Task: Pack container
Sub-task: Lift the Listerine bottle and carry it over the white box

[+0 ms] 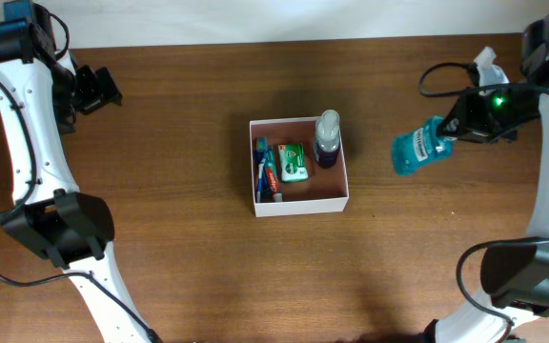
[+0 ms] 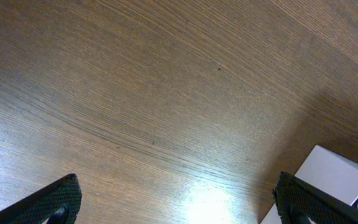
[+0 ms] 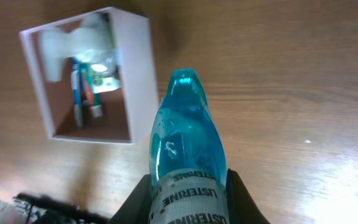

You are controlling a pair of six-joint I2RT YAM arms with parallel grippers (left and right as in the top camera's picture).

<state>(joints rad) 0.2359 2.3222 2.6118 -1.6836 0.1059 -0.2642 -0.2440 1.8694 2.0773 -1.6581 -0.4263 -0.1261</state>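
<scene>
The container, a square shallow box with white walls and reddish-brown inside, sits mid-table. It holds a toothpaste tube, a green packet and a clear bottle with dark liquid. It also shows in the right wrist view. My right gripper is shut on a blue Listerine mouthwash bottle, held above the table right of the container; the bottle fills the right wrist view. My left gripper is open and empty at the far left; its fingers frame bare wood.
A white part of the right arm shows at the back right. A white box corner shows at the lower right of the left wrist view. Black cables run along the right arm.
</scene>
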